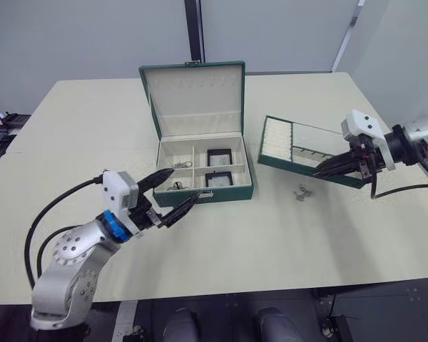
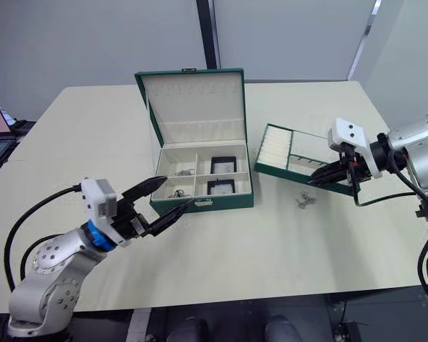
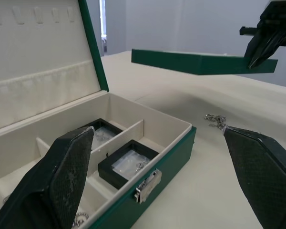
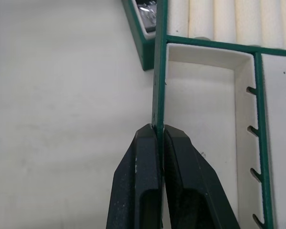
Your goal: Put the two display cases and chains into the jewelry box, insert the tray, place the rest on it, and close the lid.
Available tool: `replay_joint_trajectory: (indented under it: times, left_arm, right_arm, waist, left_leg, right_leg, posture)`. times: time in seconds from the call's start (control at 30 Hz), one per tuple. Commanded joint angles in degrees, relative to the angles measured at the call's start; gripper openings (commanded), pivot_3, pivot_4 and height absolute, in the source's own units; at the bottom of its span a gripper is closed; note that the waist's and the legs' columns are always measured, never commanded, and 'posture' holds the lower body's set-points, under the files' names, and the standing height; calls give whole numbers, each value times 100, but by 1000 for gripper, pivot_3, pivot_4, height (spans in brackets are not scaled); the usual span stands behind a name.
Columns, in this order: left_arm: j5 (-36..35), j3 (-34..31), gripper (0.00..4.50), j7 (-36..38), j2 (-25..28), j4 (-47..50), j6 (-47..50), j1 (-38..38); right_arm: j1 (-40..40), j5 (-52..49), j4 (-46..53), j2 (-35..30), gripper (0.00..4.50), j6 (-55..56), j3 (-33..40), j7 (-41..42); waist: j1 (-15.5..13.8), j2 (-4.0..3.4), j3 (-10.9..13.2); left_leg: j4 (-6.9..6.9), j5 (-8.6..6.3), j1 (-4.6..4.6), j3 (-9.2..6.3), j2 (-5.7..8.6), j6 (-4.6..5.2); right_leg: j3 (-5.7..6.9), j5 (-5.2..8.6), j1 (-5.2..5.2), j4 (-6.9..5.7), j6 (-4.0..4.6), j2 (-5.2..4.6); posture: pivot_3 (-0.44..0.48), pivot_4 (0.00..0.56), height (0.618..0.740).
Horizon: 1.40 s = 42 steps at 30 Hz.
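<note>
A: Jewelry box (image 1: 200, 160) sits mid-table, toward the far edge. Lid (image 1: 194, 96) raised upright, cream lining facing the robot.

B: Contents?

A: Two display cases (image 1: 219, 168) in the right-hand compartments, one behind the other. Silver chains (image 1: 178, 175) in the left-hand compartments. Metal latch (image 3: 148, 183) on the front wall hangs loose.

B: Right gripper (image 1: 321, 169)?

A: Clenched on the front wall of the tray (image 1: 310, 150). Right wrist view shows both fingers (image 4: 140, 186) pinching the thin green rim. Tray is held tilted, clear of the table, to the right of the box; ribbed ring-slot section toward the box.

B: Loose jewelry?

A: The rest (image 1: 302, 192), a small silver cluster, lies on the table (image 1: 285, 242) just below the tray's near edge, right of the box's front corner.

B: Left gripper (image 1: 178, 194)?

A: Released, fingers spread wide, holding nothing. It hovers at the box's front left corner, one fingertip over the left compartments, the other near the front wall.
</note>
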State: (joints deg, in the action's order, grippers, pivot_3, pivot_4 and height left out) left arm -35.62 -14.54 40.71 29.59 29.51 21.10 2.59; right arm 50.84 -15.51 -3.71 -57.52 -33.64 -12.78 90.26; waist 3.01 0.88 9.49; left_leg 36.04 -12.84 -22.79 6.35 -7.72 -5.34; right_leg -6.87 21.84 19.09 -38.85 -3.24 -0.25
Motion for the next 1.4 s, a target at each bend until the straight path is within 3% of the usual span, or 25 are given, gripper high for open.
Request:
replay_joint_trajectory:
  times: [0.03, 0.23, 0.57, 0.87, 1.4]
  left_arm:
    - [-199, -356, 4500, -132, -6, 530, -52, 501]
    - [-333, -854, 4500, -309, -261, 984, -262, 1728]
    - [-384, -1226, 4500, -502, -754, 1290, -719, 2891]
    - [-286, -1052, 4500, -837, -972, 1579, -830, 3016]
    - [-88, -747, 4500, -1123, -1066, 1570, -968, 2873]
  right_arm:
    - [-162, -203, 1107, -179, 10, -342, 150, -80]
    - [123, -22, 1846, 304, 10, -891, -293, -682]
    - [1093, 307, 1410, 1748, 10, -1528, -1342, -1466]
    - [1763, 885, 237, 2913, 10, -1245, -2016, -1924]
    - [1942, 1698, -1058, 3639, 10, -18, -2378, -1909]
  waist:
    - [-8, 4, 0]
    - [36, 7, 0]
    - [20, 26, -1]
    - [42, 37, -6]
    - [46, 38, -5]
  left_leg:
    - [0, 0, -2, -3, 0, 0]
    - [0, 0, 0, -3, 0, 0]
    - [-3, -1, -1, -6, 1, 1]
    - [-5, -1, -2, -4, 0, 2]
    - [-8, -2, -5, -1, 0, 2]
  right_leg:
    - [2, 0, 0, 1, 0, 0]
    - [-2, 0, 0, 2, 0, 0]
    - [-6, 1, 9, 3, 2, 3]
    - [-7, 1, 17, -1, 4, 5]
    - [-8, 1, 23, 0, 4, 6]
  posture:
    - [0, 150, 740]
    - [0, 150, 740]
    - [0, 150, 740]
    - [0, 150, 740]
    - [0, 150, 740]
